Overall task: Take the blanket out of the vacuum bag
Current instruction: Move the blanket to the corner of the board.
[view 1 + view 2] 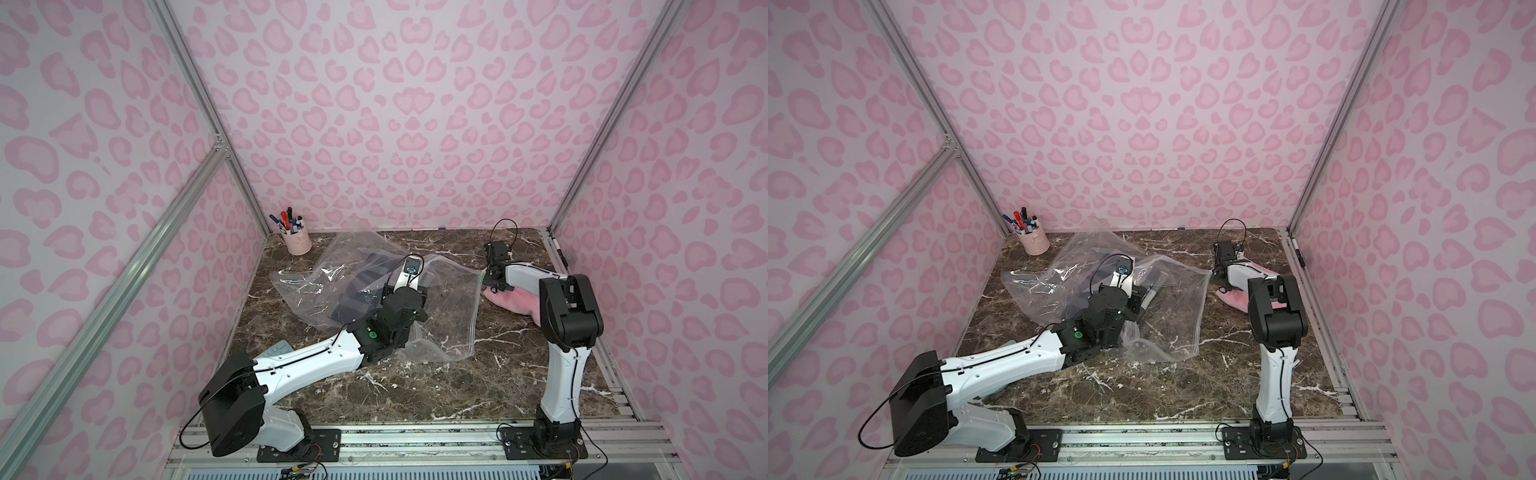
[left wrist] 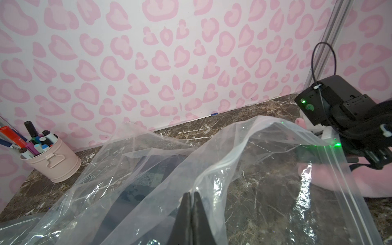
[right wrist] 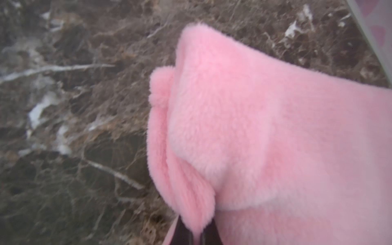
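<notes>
Pink-spotted walls box in your marble bench (image 1: 415, 395). Your right jaws pinch a fold of the pink blanket (image 3: 254, 127), which lies outside the vacuum bag (image 1: 449, 316), just beside its zip edge. Your left jaws hold up the bag's film. The blanket should handle soft, light and floppy, so grip a thick fold.

bare tabletop (image 1: 415, 390) in front of vacuum bag (image 1: 449, 318)

No lettering, label or number is legible anywhere; print on the markers (image 2: 36, 144) is too small to read.
</notes>
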### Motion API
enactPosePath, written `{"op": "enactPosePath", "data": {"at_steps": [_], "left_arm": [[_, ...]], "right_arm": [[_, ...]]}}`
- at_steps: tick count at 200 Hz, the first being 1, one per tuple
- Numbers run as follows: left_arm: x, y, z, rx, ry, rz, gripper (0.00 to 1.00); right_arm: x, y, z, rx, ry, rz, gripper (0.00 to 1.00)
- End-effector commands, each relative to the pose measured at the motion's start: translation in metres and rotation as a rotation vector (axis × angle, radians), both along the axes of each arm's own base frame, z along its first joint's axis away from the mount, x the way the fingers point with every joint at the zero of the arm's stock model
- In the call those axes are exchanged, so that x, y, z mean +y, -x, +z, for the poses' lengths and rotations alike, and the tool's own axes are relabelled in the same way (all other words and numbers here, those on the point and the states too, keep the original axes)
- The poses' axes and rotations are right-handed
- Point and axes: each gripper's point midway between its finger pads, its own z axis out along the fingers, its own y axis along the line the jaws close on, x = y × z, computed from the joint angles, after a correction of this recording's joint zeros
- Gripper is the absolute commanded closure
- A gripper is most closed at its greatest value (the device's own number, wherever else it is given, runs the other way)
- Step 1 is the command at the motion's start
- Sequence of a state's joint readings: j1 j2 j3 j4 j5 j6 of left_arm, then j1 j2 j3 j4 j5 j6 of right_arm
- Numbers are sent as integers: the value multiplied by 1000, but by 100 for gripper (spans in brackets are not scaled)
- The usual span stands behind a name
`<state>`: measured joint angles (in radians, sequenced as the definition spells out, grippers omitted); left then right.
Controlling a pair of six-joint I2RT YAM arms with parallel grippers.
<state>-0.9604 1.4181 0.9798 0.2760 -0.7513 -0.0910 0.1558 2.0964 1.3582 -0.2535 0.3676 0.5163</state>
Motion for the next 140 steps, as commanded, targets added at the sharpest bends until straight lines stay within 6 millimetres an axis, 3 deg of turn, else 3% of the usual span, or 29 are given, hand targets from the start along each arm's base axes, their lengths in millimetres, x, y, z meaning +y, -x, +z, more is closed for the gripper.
{"op": "enactPosePath", "data": {"at_steps": [1,20,24,40,60,73,96,99,140], "left_arm": [[4,0,8,-18,-8,10,96],[7,1,11,-25,-14,19,96],[8,1,11,-25,-16,21,96],[10,1,9,-25,-18,27,96],[8,0,4,-11,-15,26,96],[8,0,1,-5,-12,28,96],[12,1,-2,2,-12,45,96],[13,1,-2,2,-11,48,96],[14,0,-4,10,-19,59,96]], "right_arm": [[-7,29,-35,148,-144,-3,100],[-22,14,-18,89,-196,-19,100],[-25,0,-3,45,-202,-15,100],[-35,-25,24,-14,-195,-5,100],[-31,-61,55,-83,-178,78,100],[-23,-81,63,-107,-180,138,100],[-5,-107,70,-116,-158,235,100],[-2,-108,60,-98,-156,244,100],[30,-119,33,-50,-184,345,100]]}}
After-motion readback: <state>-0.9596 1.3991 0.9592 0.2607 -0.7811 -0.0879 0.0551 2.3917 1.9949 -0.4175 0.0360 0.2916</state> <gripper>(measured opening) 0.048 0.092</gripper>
